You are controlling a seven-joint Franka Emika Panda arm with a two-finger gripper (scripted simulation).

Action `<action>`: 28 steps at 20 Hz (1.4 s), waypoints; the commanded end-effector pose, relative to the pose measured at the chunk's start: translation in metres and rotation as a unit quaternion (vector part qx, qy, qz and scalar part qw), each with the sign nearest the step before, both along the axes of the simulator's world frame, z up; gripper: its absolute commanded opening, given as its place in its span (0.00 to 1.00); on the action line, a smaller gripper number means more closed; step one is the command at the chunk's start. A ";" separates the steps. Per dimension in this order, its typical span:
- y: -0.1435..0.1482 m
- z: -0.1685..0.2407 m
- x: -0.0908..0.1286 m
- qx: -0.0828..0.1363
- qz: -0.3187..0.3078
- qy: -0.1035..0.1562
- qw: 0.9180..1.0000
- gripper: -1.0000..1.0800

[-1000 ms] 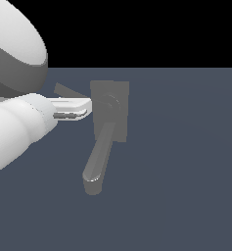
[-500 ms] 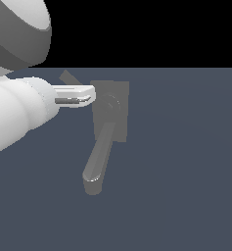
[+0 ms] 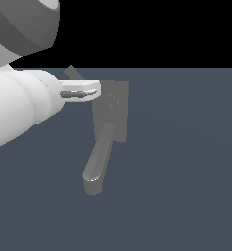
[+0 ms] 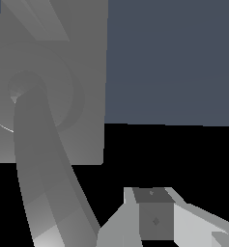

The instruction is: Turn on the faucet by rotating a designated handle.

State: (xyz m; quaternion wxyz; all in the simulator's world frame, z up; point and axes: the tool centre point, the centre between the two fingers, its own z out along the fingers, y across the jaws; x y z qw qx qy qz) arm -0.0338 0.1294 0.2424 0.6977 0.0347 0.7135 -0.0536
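Observation:
The grey faucet stands in the exterior view with its rectangular base plate [image 3: 118, 117] and its thick spout [image 3: 99, 159] running down to a downturned tip. The thin handle [image 3: 73, 73] sticks out up and to the exterior view's left from the round hub, and my gripper hides its lower part. My gripper [image 3: 95, 91] lies against the plate's upper left corner, just above the hub, its fingers close together with nothing between them. The wrist view shows the plate [image 4: 87, 72], the spout [image 4: 43, 183], the handle [image 4: 43, 21] and one of my fingertips [image 4: 154, 219].
My white arm [image 3: 14, 108] fills the exterior view's left side. The faucet sits on a flat dark blue-grey floor [image 3: 186, 171]. Black background lies above it.
My gripper has moved up and to the exterior view's right, towards the hub. The visible end of the handle has swung up and to the right with it. The spout has not moved.

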 end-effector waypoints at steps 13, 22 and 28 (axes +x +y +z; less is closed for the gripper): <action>-0.035 0.044 -0.001 0.001 0.000 -0.010 1.000 0.00; -0.057 0.040 -0.006 0.001 -0.001 -0.002 1.000 0.00; -0.078 0.050 -0.008 0.001 0.000 -0.006 1.000 0.00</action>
